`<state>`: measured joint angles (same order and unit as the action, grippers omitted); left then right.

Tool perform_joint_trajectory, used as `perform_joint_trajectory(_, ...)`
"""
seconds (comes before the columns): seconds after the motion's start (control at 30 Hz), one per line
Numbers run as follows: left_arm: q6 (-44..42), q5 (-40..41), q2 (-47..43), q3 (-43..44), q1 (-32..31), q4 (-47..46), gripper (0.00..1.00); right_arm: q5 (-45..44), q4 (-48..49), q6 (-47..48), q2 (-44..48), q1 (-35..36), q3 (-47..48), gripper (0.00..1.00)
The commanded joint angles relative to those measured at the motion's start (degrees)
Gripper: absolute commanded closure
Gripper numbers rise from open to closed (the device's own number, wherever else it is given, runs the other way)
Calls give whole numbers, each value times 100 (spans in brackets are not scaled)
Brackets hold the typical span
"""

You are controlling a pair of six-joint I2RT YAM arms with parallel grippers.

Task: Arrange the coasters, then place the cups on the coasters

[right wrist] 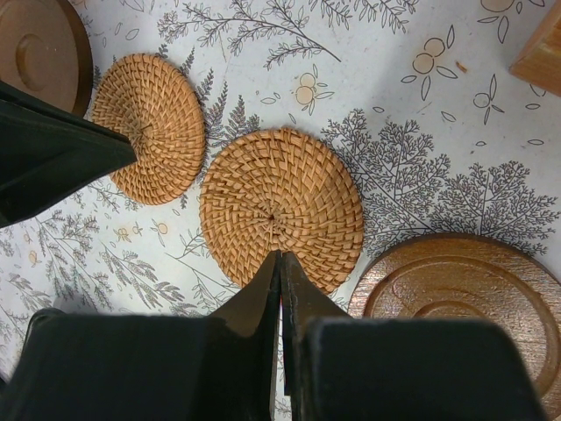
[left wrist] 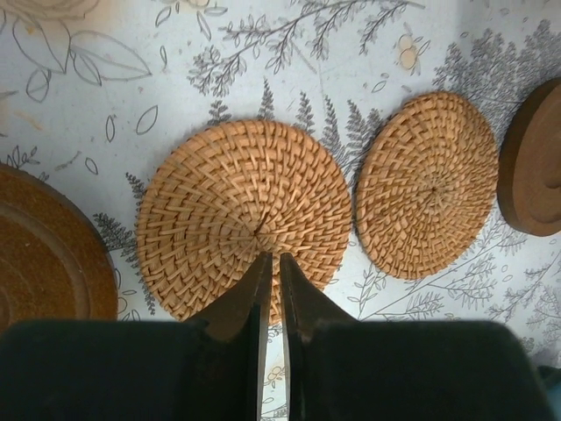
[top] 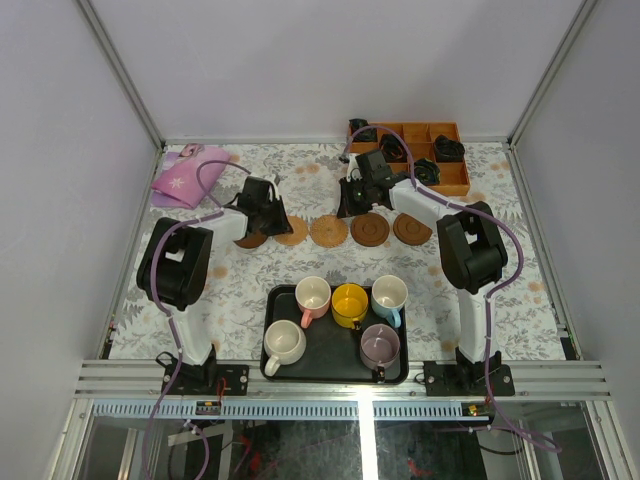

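Observation:
Five coasters lie in a row across the table: a dark brown one (top: pixel 247 240), two tan woven ones (top: pixel 293 233) (top: pixel 328 231) and two more dark brown ones (top: pixel 369 229) (top: pixel 411 228). My left gripper (top: pixel 277 221) is shut, its tips (left wrist: pixel 273 259) over the left woven coaster (left wrist: pixel 244 215). My right gripper (top: pixel 349 207) is shut too, its tips (right wrist: pixel 280 256) over the other woven coaster (right wrist: pixel 280 206). The cups stand in the black tray (top: pixel 336 376): pink (top: pixel 313 296), yellow (top: pixel 350 303), light blue (top: pixel 389 296), cream (top: pixel 284 343) and mauve (top: pixel 380 347).
An orange compartment box (top: pixel 448 172) with black coiled items stands at the back right, just behind the right arm. A pink cloth pouch (top: pixel 187 177) lies at the back left. Metal frame posts and white walls close in the table.

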<state>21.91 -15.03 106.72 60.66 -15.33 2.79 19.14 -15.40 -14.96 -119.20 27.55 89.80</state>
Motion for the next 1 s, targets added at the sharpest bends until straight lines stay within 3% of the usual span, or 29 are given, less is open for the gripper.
perform_joint_trajectory(0.0, -147, 28, -219, 314, -14, 100, 93, 88, 45, 116, 103, 63, 82, 100)
perform_joint_trajectory(0.7, 338, 242, -1209, 97, 175, -81, 92, 91, -379, 330, 175, 295, -33, 100)
perform_joint_trajectory(0.87, 262, 314, -1567, -108, 405, -96, 83, -327, -311, 237, 529, 295, -181, 95)
perform_joint_trajectory(0.97, 193, 316, -1803, -210, 529, -85, 72, -586, -377, 210, 741, 287, -214, 89)
